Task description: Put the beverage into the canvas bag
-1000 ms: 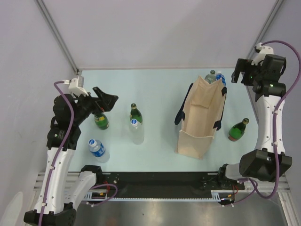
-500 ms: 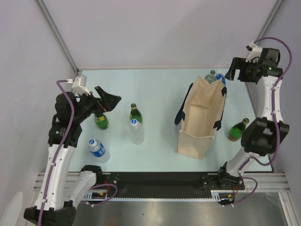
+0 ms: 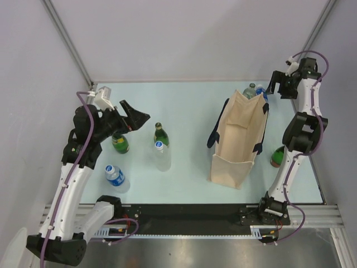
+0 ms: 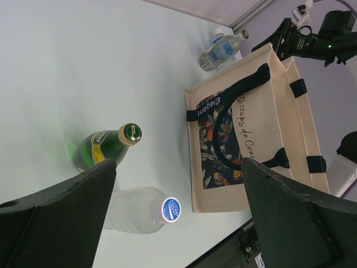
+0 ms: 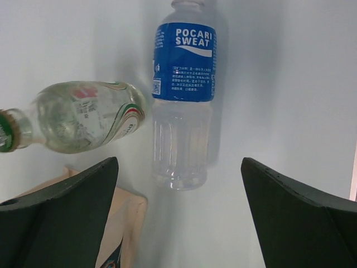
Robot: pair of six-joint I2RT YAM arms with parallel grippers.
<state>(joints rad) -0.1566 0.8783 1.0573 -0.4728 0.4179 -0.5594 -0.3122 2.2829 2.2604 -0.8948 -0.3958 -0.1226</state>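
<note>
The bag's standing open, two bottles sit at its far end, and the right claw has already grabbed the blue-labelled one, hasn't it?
Not grabbed. The right wrist view shows the right gripper open, the blue-labelled bottle clear of both fingers, beside the glass bottle. The rest holds: the canvas bag stands open, both bottles at its far end.

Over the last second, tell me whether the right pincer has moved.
Yes. The right pincer has shifted slightly left, closer to the far end of the canvas bag, which has stayed put.

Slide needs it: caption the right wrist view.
Open right tool facing Pocari Sweat bottle and clear bottle by canvas bag.
</note>
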